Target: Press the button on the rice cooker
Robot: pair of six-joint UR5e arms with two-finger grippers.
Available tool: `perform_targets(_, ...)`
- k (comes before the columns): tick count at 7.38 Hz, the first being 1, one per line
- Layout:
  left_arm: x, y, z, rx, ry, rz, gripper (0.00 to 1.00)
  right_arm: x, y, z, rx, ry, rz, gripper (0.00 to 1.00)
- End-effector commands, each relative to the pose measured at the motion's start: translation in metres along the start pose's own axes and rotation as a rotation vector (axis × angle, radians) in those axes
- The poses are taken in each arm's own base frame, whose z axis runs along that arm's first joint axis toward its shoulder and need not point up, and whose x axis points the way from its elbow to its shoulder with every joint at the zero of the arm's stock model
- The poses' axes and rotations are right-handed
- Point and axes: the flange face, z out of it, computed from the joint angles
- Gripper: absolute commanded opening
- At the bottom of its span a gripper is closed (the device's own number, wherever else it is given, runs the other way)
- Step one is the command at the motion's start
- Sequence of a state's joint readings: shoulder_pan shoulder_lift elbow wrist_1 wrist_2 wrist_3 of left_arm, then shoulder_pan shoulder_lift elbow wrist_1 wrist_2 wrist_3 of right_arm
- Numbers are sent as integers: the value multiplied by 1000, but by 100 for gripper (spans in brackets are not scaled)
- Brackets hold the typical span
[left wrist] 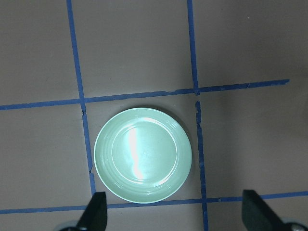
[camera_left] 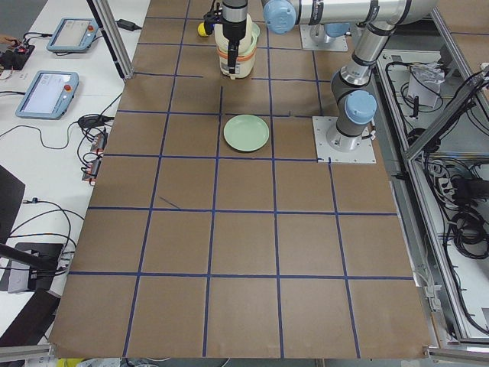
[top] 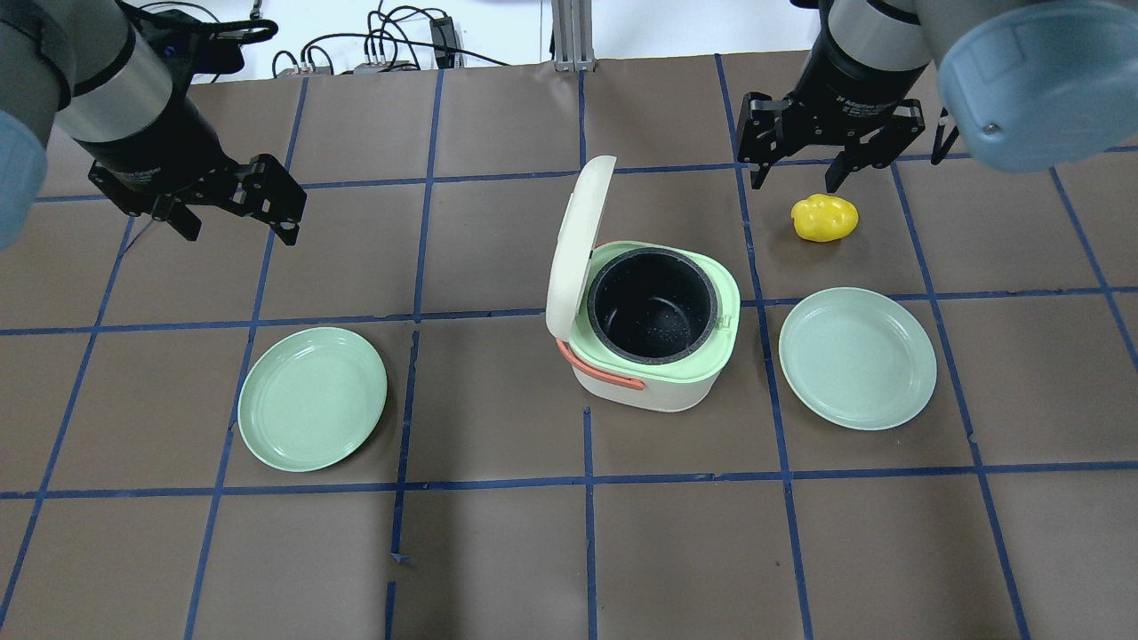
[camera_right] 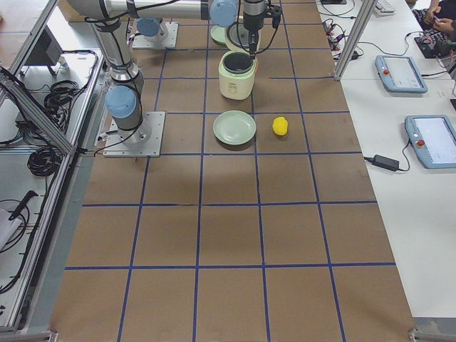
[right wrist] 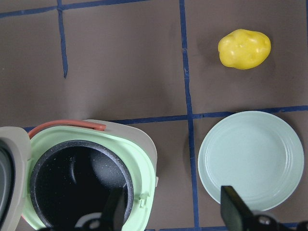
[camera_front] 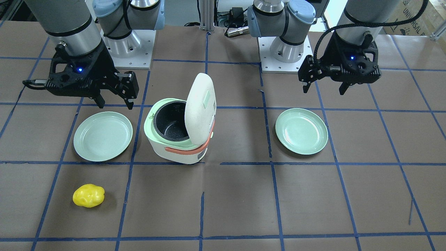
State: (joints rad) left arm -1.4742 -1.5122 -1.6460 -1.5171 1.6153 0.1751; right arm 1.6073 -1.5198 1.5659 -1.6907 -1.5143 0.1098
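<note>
My right gripper [camera_front: 116, 104] hangs above the table, jaws wide apart and empty. In its wrist camera the rice cooker [right wrist: 86, 178] sits beneath and beside one finger [right wrist: 114, 211]. The cooker's lid [top: 578, 244] stands upright on the side away from that gripper, leaving the dark pot exposed. A green plate [right wrist: 250, 159] lies under the other finger, with a yellow lumpy toy [right wrist: 244, 48] beyond it. A small tab on the cooker's rim may be the button; I can't be sure. My left gripper [camera_front: 324, 90] hangs spread wide too, holding nothing, a second plate [left wrist: 143, 155] just ahead of its fingertips.
</note>
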Motion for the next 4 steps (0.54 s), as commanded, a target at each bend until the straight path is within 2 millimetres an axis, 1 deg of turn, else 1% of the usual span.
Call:
perform_targets(1,0,0,0,0,0,0,100,-1,1,0,-4,-2,-3,77)
perform_targets(4,0,0,0,0,0,0,100,-1,1,2,-7,-4,-4,79)
